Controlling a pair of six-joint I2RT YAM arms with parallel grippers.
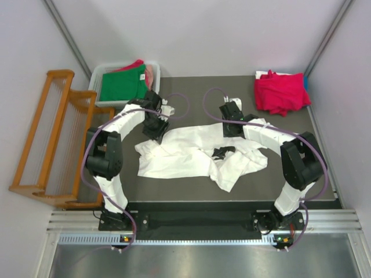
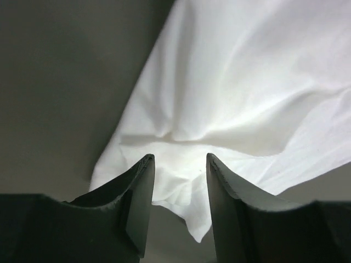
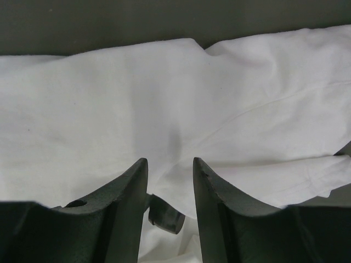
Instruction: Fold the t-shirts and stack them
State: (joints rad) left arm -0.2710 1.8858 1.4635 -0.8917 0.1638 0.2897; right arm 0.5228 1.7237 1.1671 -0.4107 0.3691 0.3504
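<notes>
COUNT | white t-shirt (image 1: 191,153): 1 | green t-shirt (image 1: 122,84): 1 | crimson t-shirts (image 1: 280,92): one heap, number of pieces cannot be told | red cloth (image 1: 134,65): one more bunch, pieces uncountable | white basket (image 1: 95,78): 1 | orange wooden rack (image 1: 52,139): 1 | arms: 2, left arm (image 1: 110,156) and right arm (image 1: 290,150) | table (image 1: 191,92): 1

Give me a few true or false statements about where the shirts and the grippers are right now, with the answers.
1. A white shirt lies crumpled on the table between the two arms. True.
2. The green shirt lies on the table. False: it lies in the basket at the far left.
3. The red shirts are piled at the table's far right corner. True.
4. Both grippers are over the red shirts. False: the left gripper and the right gripper are both at the white shirt, with nothing between their fingers.
</notes>
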